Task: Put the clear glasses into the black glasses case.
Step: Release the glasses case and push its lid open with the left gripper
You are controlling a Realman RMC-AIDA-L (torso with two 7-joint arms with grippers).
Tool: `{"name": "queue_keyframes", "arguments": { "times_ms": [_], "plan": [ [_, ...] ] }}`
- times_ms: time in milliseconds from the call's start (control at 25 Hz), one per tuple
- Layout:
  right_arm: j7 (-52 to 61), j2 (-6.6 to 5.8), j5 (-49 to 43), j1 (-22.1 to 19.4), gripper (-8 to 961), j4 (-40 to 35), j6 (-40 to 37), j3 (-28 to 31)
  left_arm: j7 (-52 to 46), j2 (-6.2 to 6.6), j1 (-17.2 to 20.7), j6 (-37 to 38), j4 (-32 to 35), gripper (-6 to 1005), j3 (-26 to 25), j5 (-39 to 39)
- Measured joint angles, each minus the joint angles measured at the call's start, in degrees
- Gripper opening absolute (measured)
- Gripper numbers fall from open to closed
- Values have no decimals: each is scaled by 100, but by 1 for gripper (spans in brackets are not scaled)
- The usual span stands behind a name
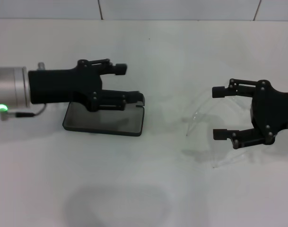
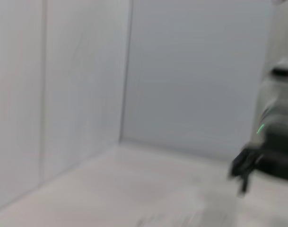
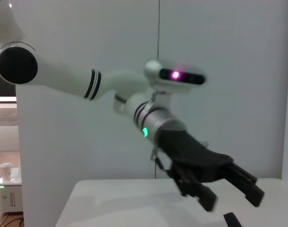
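1. Case [image 1: 106, 122] lies open on table [image 1: 144, 189], left of centre; left tool [image 1: 129, 84] spread, one finger at its far edge.
2. Glasses [image 1: 205, 113] lie well below right tool [image 1: 222, 113] fingers, spread, not clenched.
3. Close gently on lens rim, lift level, avoid bending arms.
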Motion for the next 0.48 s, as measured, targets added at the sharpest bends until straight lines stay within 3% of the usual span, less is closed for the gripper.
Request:
{"name": "queue_keyframes", "arguments": {
  "times_ms": [80,160,320,480],
  "plan": [
    [0,-3,-2,-4,854,10,1,0,-567,-19,4,-123,557,787,-1,603],
    [0,-4,-3,-9,852,26,1,0,-1148,-138,6,-217,1184,779,-21,1430],
    [0,-4,-4,-64,849,19,30,1,-1534,-545,12,-375,2015,752,-61,2799],
    [-5,10,-4,-74,846,3,43,3,-1630,-609,68,-621,2183,720,227,3098]
  ]
}}
